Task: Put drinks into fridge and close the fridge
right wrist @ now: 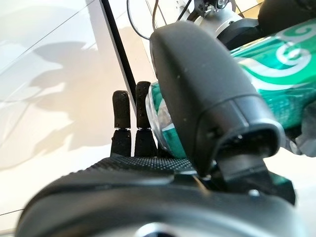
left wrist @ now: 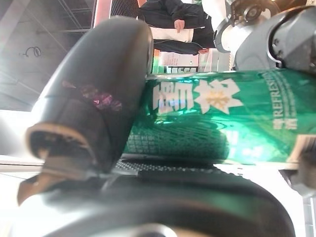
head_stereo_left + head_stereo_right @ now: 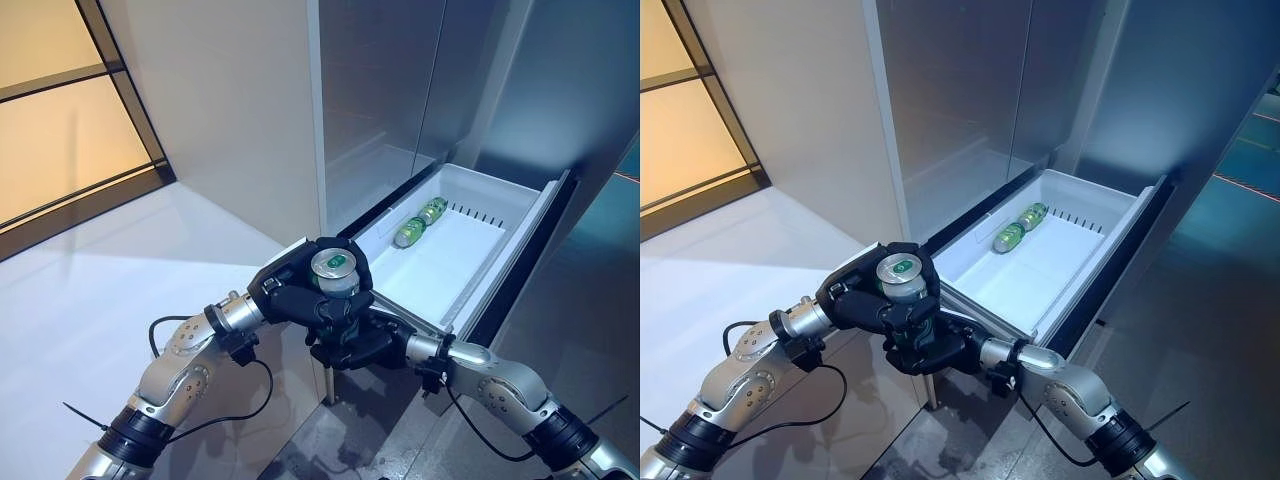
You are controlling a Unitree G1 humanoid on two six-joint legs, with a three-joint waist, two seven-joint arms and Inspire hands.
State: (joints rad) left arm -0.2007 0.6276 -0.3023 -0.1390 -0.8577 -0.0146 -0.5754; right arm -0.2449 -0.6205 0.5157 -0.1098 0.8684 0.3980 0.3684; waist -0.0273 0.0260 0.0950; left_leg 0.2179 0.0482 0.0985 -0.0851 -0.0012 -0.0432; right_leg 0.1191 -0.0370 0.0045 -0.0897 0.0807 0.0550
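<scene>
Left eye view shows us both hands meeting on one upright green can (image 3: 335, 272): our left hand (image 3: 290, 296) curls its fingers round it, our right hand (image 3: 352, 342) grips lower, just before the open fridge drawer (image 3: 520, 225) holding two cans (image 3: 420, 221).

Held green can (image 3: 335, 270): the silver top shows, body partly hidden inside the left robot hand (image 3: 300, 292) and right robot hand (image 3: 352, 345). Drawer (image 3: 520, 225) near corner is covered by both hands. Two cans in the drawer (image 3: 419, 222) too small to read.
</scene>
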